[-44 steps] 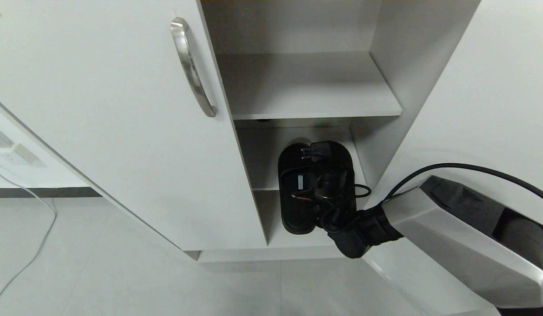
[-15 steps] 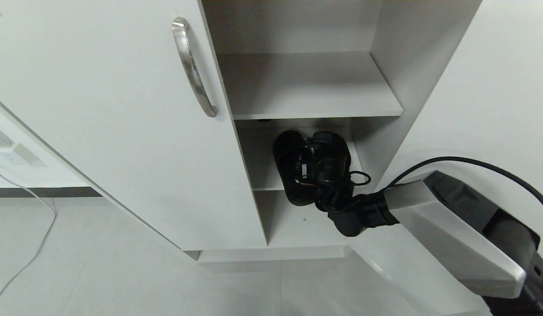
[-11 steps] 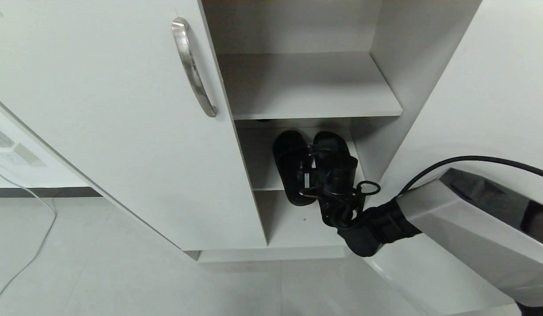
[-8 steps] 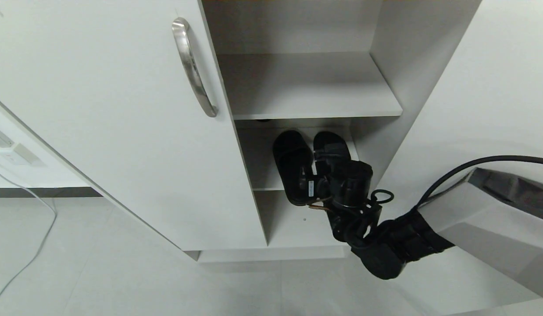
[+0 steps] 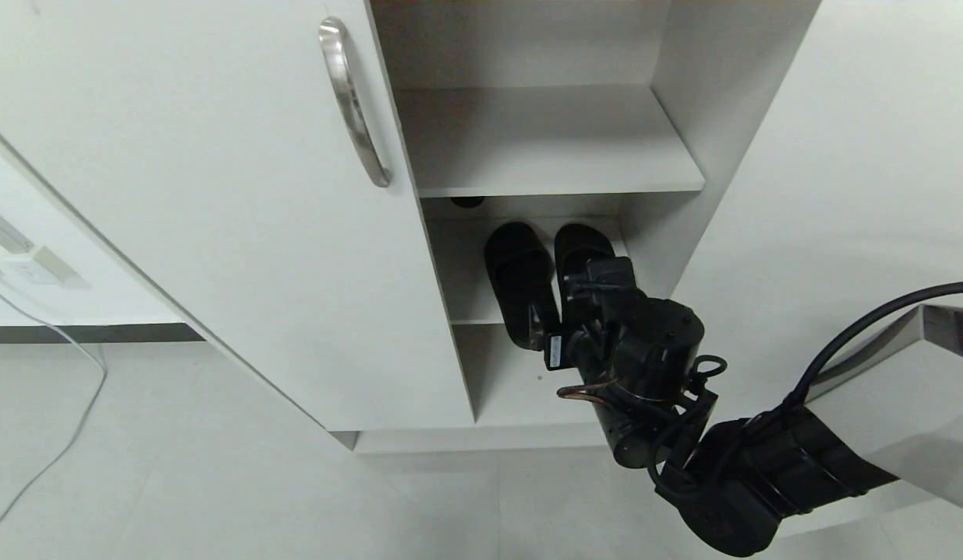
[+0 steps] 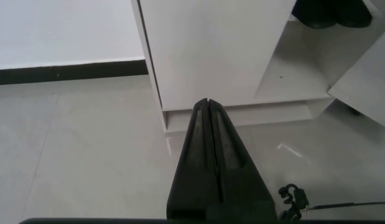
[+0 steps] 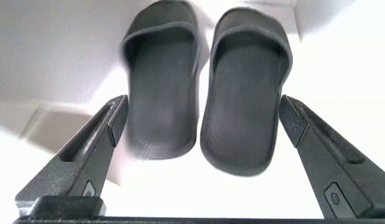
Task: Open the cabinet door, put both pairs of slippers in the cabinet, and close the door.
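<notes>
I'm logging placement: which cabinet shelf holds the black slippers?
The middle white shelf, between the upper shelf and the cabinet floor; the black slide slippers lie side by side on it.

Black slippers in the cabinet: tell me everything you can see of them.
The black slippers are one pair of matte, rubbery-looking slides, each with a broad strap and a textured footbed. They lie flat, close together side by side, toes inward, on the lower shelf of the cabinet. Their heels apparently reach just over its front edge. The right tool is open before them, one finger on either side, touching neither.
</notes>
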Available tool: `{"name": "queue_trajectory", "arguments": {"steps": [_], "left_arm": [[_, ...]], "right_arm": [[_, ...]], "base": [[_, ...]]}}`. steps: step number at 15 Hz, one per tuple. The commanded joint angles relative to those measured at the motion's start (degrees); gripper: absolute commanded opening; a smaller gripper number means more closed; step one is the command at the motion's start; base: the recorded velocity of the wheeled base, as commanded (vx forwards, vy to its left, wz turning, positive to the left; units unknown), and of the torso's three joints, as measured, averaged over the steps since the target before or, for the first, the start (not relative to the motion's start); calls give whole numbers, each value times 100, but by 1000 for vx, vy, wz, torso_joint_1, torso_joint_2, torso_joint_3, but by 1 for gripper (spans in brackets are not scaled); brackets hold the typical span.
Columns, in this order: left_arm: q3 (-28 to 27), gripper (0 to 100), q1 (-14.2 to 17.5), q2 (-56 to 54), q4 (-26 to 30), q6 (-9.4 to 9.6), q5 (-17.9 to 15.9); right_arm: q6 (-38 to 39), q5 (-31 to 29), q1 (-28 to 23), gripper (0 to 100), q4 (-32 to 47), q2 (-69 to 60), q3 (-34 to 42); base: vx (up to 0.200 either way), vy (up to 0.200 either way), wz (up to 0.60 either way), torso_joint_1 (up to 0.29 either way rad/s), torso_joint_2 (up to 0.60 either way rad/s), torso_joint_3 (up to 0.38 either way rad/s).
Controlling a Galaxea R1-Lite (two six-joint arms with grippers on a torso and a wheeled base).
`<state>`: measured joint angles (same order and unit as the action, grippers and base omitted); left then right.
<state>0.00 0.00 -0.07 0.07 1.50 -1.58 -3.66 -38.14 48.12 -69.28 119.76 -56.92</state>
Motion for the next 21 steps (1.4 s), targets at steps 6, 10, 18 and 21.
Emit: {"name": "queue_trajectory", "arguments": {"steps": [6,10,18,21], "left_arm": [[0,0,0,7,1,-9,9],[0,0,0,7,1,-9,0],[0,0,0,7,1,-9,0],[0,0,0,7,1,-9,0]], "right_arm": [[-3,0,-4,100,2,-32,40],[-3,0,14,100,-7,-49,93],[-3,0,40,100,2,-5,102],[-3,0,49,100,2,-5,102]], "base": [[-33,0,0,0,0,1],[0,0,0,0,0,0],[0,0,0,0,0,0],[0,0,0,2,0,85]]}}
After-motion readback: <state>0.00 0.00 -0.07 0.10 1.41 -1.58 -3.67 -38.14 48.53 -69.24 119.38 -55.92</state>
